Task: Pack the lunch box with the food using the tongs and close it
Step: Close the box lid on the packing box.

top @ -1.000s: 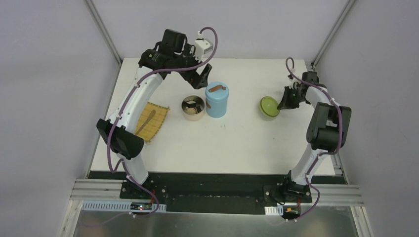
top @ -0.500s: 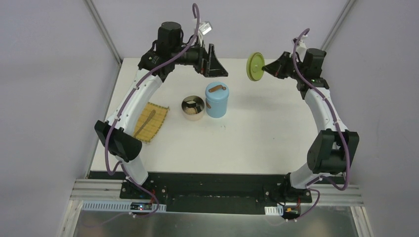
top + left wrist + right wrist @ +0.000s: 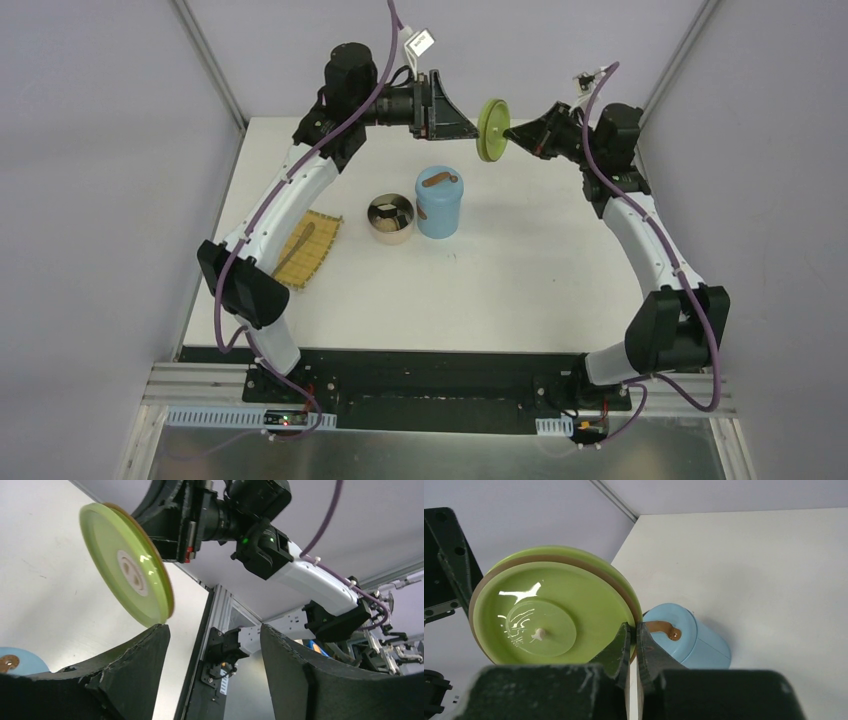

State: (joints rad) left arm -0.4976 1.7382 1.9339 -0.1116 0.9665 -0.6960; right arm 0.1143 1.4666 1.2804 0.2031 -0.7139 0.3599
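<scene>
Steel bowl (image 3: 392,236) on table (image 3: 500,270), uncovered, dark and white food bits (image 3: 390,212) inside. Blue cylinder (image 3: 438,210) just beside it, lidded. Green lid (image 3: 549,620) up in the air on edge, rim pinched by right gripper (image 3: 634,630). Left gripper (image 3: 212,630) raised level, jaws apart, empty, tip near the lid. Tongs (image 3: 296,251) on mat (image 3: 318,235).

The white table (image 3: 520,280) carries 3 things. A yellow woven mat (image 3: 326,230) lies beneath the tongs (image 3: 296,250). To the right of the tongs stands the steel bowl (image 3: 392,237). Just beyond it, farther from the tongs, stands the lidded light-blue cylinder (image 3: 438,212).
</scene>
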